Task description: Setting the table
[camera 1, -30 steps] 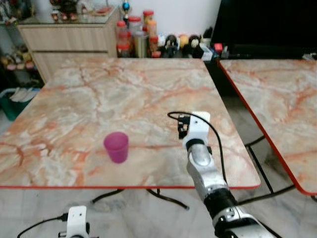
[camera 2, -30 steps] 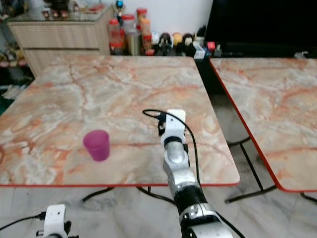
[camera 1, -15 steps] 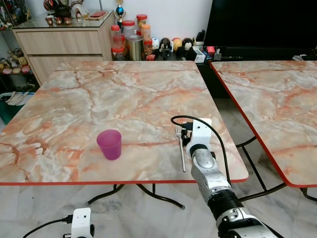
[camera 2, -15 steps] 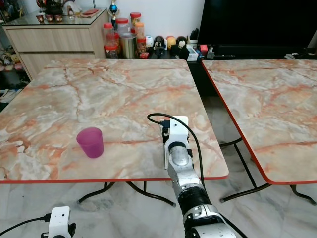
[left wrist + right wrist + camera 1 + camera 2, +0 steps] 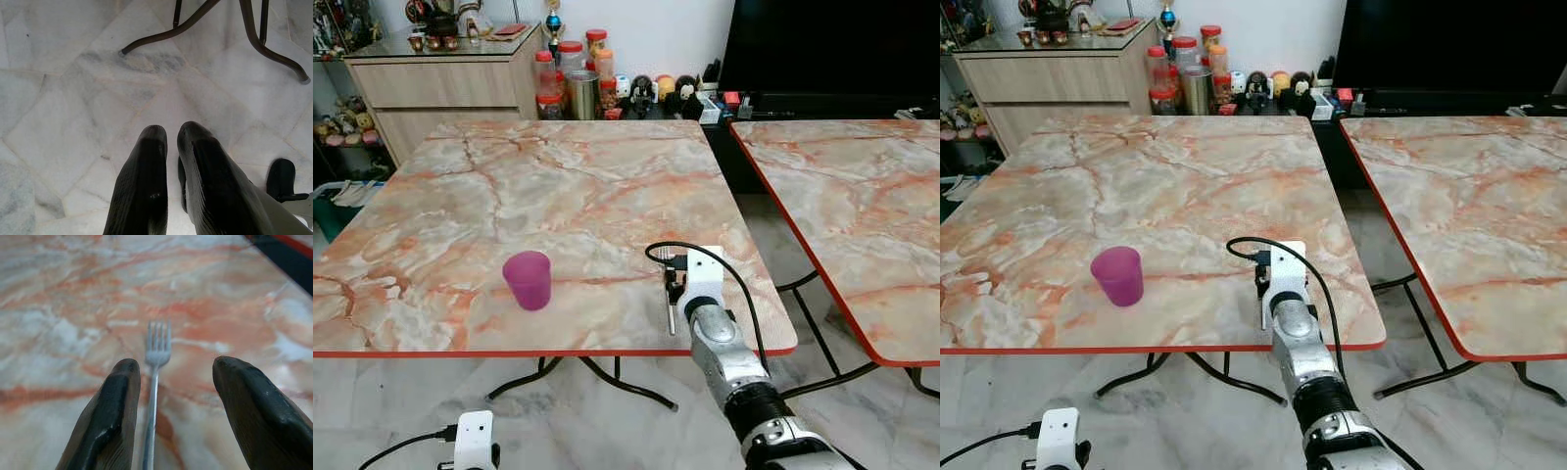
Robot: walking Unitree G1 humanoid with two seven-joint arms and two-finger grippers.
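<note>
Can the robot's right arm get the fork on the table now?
Probably yes. The right gripper hangs just over the fork with its jaws open on either side of the handle. Nothing lies between them, and the purple cup stands well off to its left.

jars (image 5: 570, 70) | wooden sideboard (image 5: 450, 93) | second table (image 5: 862, 206) | television (image 5: 832, 44)

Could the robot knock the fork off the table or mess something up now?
Maybe. The silver metal fork lies flat on the marble table, close to its front red edge, between the open fingers of the right gripper. If the gripper pulls back carelessly, a finger could drag the fork over that edge. The black cable looped above the wrist might also snag it. The purple plastic cup stands well apart, so it looks safe.
</note>
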